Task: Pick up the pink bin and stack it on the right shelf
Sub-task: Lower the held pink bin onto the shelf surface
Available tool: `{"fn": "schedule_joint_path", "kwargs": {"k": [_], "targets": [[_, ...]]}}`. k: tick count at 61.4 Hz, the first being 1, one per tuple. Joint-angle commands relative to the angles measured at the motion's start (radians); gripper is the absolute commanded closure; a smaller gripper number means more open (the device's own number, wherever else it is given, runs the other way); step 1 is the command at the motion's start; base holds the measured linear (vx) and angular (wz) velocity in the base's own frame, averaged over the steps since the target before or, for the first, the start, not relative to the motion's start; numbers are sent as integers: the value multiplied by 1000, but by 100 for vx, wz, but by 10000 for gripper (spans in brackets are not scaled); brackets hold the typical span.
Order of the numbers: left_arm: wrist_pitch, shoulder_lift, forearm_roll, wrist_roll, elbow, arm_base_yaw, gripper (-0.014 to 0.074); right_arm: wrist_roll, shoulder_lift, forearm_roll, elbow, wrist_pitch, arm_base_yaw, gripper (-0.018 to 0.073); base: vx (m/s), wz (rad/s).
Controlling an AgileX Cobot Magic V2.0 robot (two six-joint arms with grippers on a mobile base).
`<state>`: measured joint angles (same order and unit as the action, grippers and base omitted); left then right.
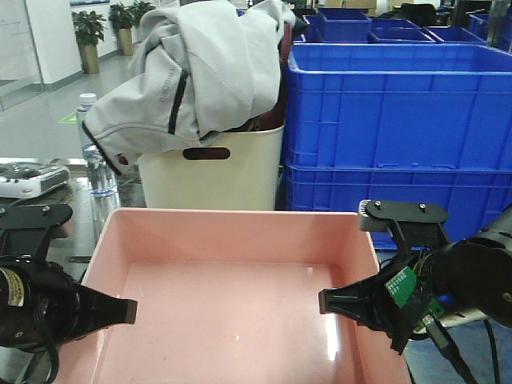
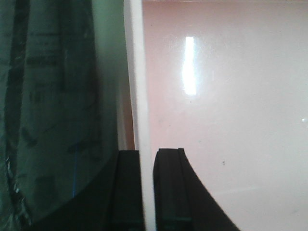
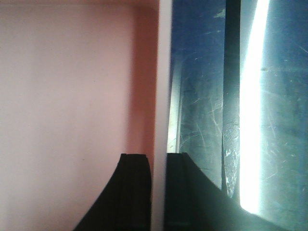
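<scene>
Both walls of pink bin (image 1: 240,312) clamped

Bin is centre-front and empty; its long axis is unclear. The left gripper (image 1: 122,310) pinches the 9 o'clock wall and the right gripper (image 1: 326,302) the 3 o'clock wall, each with one finger inside and one outside. The dark shelf (image 3: 202,96) lies at 3 o'clock beyond the right wall, so the right arm is probably nearer. Lettering on the jacket (image 1: 200,72) is unreadable.

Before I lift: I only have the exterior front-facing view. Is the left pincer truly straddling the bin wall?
Observer: Yes. The left wrist view shows the left pincer with the wall of the pink bin between its fingers, flush on both sides.
Operator: And the right?
Observer: The right pincer clamps the opposite wall the same way, one finger inside and one outside.
Operator: What lies outside that wall?
Observer: A dark glossy shelf top, scratched, with a black tape line running along it.
</scene>
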<state>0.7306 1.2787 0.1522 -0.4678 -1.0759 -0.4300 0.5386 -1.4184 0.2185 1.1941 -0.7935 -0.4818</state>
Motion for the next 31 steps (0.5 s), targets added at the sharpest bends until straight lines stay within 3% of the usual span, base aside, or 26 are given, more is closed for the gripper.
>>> {"fn": "schedule_joint_path", "kwargs": {"k": [1, 31], "targets": [[-42, -40, 59, -2, -31, 2, 477, -9, 39, 89, 30, 15, 14, 513, 10, -15], [-42, -40, 59, -2, -31, 2, 477, -9, 39, 89, 30, 15, 14, 513, 4, -5]]}}
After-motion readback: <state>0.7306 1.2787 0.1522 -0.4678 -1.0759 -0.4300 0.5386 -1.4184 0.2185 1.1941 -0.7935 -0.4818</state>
